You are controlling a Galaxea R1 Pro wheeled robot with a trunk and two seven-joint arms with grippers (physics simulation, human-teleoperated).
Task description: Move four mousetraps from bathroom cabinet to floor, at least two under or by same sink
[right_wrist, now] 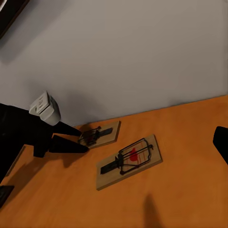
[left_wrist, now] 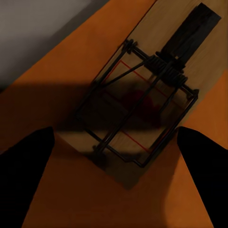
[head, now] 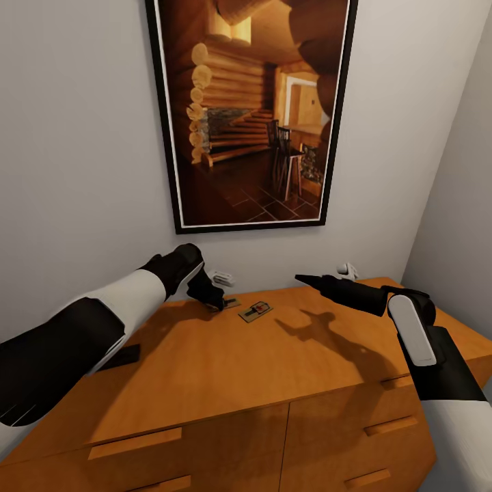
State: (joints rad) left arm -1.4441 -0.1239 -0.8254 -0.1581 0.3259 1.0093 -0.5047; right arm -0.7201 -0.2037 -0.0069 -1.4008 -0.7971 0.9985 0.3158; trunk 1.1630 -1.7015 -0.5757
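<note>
Mousetrap (left_wrist: 137, 114), pale wooden board, black wire frame, red mark, shadowed

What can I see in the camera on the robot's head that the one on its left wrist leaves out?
Head view alone: a framed picture of a log cabin on the wall, the right gripper held above the cabinet, a second mousetrap and the drawer fronts. Left wrist view alone: the trap's wire parts and red mark up close. Both share the left gripper, open around a mousetrap on the orange-brown top.
</note>
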